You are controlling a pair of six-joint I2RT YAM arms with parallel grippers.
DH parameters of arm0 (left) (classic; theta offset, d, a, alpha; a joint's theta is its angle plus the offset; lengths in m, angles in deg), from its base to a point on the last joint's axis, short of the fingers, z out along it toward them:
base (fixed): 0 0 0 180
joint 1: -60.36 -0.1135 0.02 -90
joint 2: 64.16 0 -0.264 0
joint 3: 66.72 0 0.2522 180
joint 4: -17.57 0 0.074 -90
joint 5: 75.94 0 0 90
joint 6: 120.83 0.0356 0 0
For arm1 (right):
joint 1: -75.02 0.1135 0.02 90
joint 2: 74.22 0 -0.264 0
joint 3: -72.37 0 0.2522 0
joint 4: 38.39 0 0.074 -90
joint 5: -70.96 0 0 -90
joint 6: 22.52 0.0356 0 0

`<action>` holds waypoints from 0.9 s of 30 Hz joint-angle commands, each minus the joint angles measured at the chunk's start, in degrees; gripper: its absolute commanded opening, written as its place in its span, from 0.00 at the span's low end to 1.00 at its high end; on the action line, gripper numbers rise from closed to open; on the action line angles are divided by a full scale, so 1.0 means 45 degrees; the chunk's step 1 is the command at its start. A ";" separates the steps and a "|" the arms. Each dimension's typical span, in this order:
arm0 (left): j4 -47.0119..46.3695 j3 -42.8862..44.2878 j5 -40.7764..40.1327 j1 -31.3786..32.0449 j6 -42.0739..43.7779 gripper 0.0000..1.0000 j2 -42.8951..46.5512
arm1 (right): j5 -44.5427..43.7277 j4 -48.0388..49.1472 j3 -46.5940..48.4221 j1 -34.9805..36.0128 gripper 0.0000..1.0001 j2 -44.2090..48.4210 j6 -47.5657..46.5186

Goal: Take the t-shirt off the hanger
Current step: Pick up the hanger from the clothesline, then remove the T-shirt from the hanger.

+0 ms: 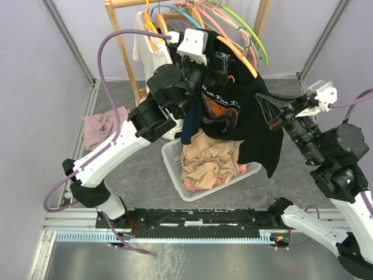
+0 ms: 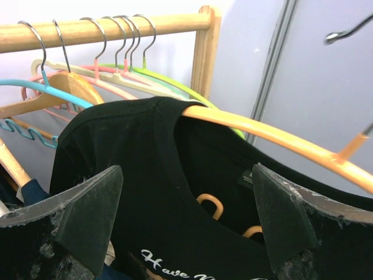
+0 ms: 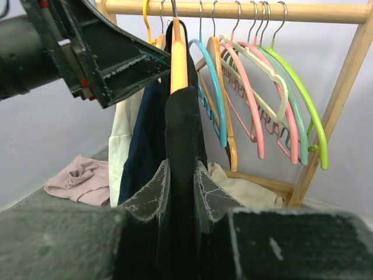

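The black t-shirt (image 1: 233, 111) hangs on an orange hanger (image 1: 249, 63) with its hook free in front of the wooden rail (image 3: 233, 10) of a clothes rack, at the middle of the top view. The right pincer (image 3: 180, 186) is clamped on a fold of the shirt's side, its two fingers (image 3: 152, 195) pressed together with the black fabric between them. The left pincer (image 2: 186, 216) is up at the collar with its jaws spread wide, one finger on each side of the neckline, and it has hold of nothing.

Below the shirt stands a white basket (image 1: 173, 158) of slotted plastic. It holds a crumpled tan garment (image 1: 204, 157), heaped above the rim, and some pink cloth (image 1: 242, 170) at the right side. The shirt's lower edge drapes over the basket's right rim.

The basket sits on a grey counter (image 1: 134, 175), where a dusty pink garment (image 1: 105, 127) lies bunched well to the left. On the rail behind the orange hanger are bare hangers in blue (image 3: 213, 87), pink (image 3: 247, 93), cream (image 3: 274, 93) and green (image 3: 303, 99), plus a white garment (image 1: 148, 44) and a navy one (image 3: 145, 140). Pale lilac walls with metal posts enclose the space.

The shirt's long axis runs vertically, collar up at the hanger, hem down, with its white lettering (image 1: 220, 96) facing the arms; the gripped side is drawn out toward the right
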 commanded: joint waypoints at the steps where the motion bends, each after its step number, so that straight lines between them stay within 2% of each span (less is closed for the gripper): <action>1: -0.0186 0.0462 -0.0305 -0.0354 -0.0078 0.96 -0.0080 | 0.0330 0.1637 0.0294 -0.0065 0.02 0.0397 0.0221; 7: -0.0193 0.0235 -0.0257 -0.0961 -0.0536 0.90 -0.0114 | 0.0442 0.1577 0.0268 -0.0061 0.02 0.0519 0.0237; 10: -0.0331 0.0101 0.0082 -0.1283 -0.0688 0.81 -0.0138 | 0.0547 0.1606 0.0192 -0.0066 0.02 0.0562 0.0313; 21: -0.0707 0.0150 0.2438 -0.1476 -0.0801 0.05 -0.0358 | 0.0252 0.1639 0.0016 -0.0059 0.02 0.0333 0.0329; 27: -0.0365 0.0157 0.5162 -0.1475 -0.1028 0.03 -0.0125 | -0.0054 0.2021 -0.0306 -0.0061 0.02 -0.0080 0.0362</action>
